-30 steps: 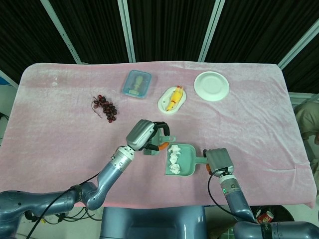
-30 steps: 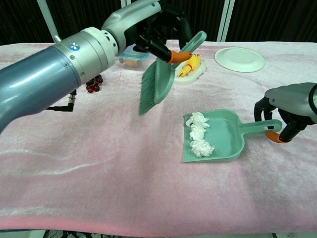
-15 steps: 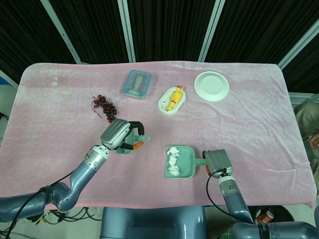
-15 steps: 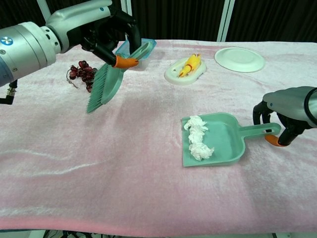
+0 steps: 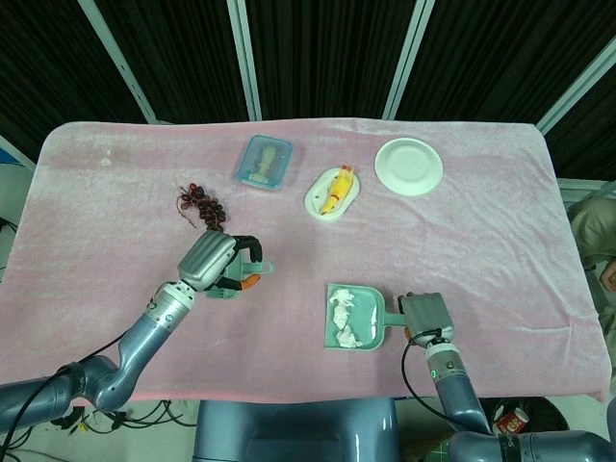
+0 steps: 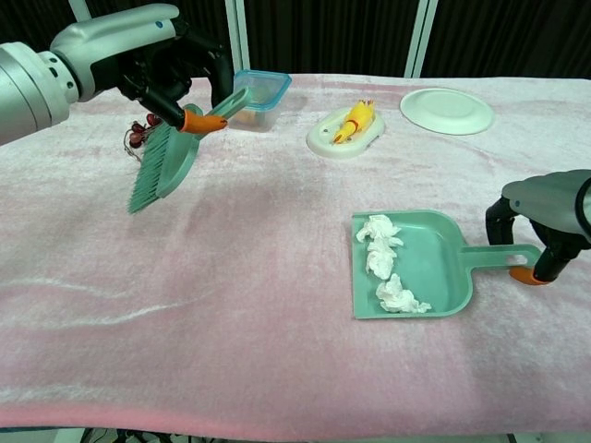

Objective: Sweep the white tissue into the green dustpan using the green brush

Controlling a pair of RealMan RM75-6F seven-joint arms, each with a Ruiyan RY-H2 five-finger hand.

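Since a moment ago our left hand (image 6: 175,69) has carried the green brush (image 6: 166,162) further left and away from the pan, and the green dustpan (image 6: 434,268) has slid slightly nearer to us and rightward. Nearest us, our right hand (image 6: 545,221) grips the dustpan's handle, fingers curled around it. White tissue (image 6: 383,268) lies in crumpled wads inside the pan, along its left side. Further out on the pink cloth (image 5: 500,221), our left hand holds the brush by its handle, bristles angled down and lifted off the cloth. Beyond it lie red grapes (image 5: 202,207). Farther still sit a blue lidded box (image 5: 265,162), a yellow toy on an oval dish (image 5: 334,192), and a white plate (image 5: 409,166).
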